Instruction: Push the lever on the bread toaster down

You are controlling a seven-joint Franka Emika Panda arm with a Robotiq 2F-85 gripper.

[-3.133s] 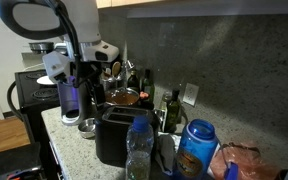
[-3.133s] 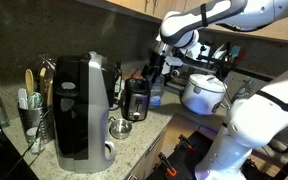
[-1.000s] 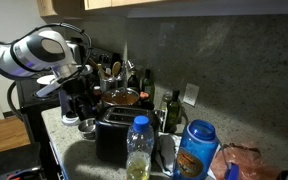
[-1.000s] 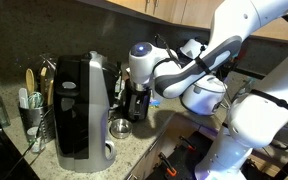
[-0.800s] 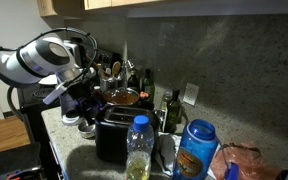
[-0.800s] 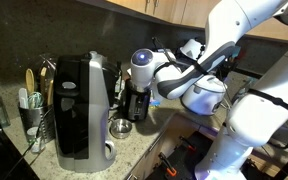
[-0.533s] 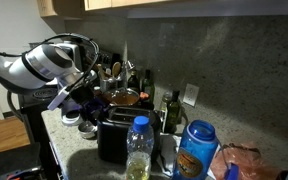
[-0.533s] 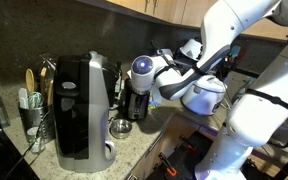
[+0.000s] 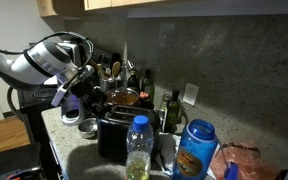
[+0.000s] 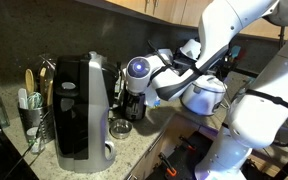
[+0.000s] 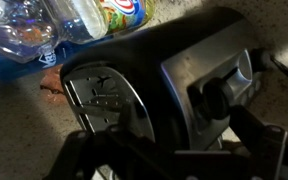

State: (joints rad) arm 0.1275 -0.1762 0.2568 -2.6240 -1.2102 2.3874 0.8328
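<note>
The gripper (image 11: 174,152) hung over the bread toaster (image 11: 124,85) near the front edge of the counter (image 11: 19,125), jaws spread, empty. Its lever (image 11: 217,97) looked unpressed; the push was not yet made

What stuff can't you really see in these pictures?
- Wrist view: the lever on the bread toaster sits in dark shadow; whether the gripper touches it is unclear.
- Wrist view: the bottles are cut off by the top edge.
- In an exterior view, the arm covers most of the bread toaster.
- In an exterior view, the water bottle blocks part of the bread toaster.
</note>
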